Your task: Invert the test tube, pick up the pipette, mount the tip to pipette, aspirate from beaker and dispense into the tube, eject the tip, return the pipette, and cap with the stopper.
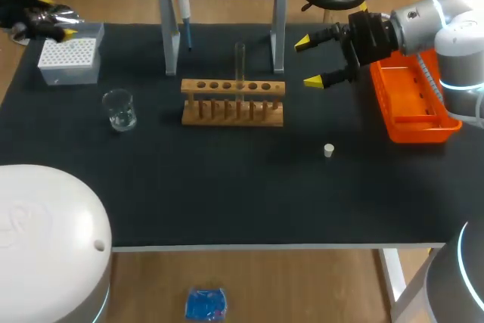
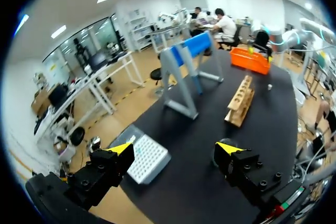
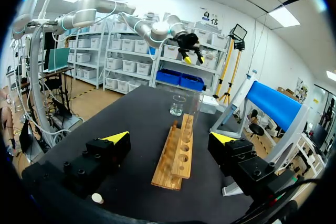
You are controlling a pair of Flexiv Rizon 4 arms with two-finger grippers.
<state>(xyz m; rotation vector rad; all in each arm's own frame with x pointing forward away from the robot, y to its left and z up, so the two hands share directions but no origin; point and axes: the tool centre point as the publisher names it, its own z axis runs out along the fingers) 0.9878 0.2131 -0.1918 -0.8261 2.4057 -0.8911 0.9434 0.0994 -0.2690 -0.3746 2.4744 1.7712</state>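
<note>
Quick read on where this is at: the thin clear glass test tube stands upright in one of the middle holes of the wooden peg rack, long axis straight up and down, and most of it pokes out above the rack. I can't tell which end is the mouth.

The right gripper hangs just off the rack's right end, roughly level with the tube's upper part. Its jaws are wide open with nothing in them. In the right wrist view the rack runs lengthwise away from the open fingers, one yellow tip on each side of that line. So the tube sits straight ahead of the gripper, and the gap looks set to take a vertical tube from the side.

The left gripper is also open and empty, moving at the far left corner by the white pipette tip box, well apart from the rack. So the right arm is clearly the nearer one for the inverting step, I'd say. The small white stopper lies on the mat near the front
</note>
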